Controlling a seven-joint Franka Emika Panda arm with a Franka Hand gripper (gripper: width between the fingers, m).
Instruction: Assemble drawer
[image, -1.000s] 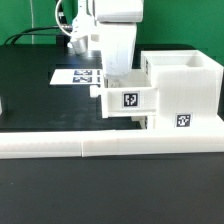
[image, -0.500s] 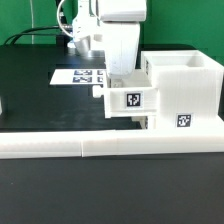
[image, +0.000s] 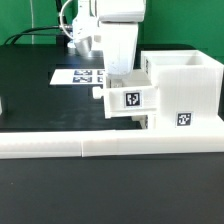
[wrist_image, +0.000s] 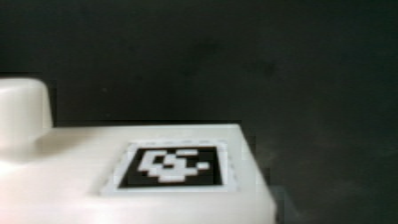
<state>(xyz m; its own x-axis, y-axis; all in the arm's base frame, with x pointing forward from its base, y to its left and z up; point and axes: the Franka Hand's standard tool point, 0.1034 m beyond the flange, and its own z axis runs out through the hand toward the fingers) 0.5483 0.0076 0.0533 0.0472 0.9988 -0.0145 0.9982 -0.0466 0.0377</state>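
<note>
Tray w/ tag sat partly in housing on desk; my fingers' state hidden, couldn't tell open/closed.

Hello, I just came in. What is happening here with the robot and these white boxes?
The robot arm is working on a white plastic drawer unit. Its gripper is right above a small tray that sticks partly out of the large housing, on the exterior view's left side of it. The tray is not fully in. The tray hides the fingertips, so I cannot tell if the gripper holds it. The marker board lies behind on the black table, and a low white rail runs in front.
</note>
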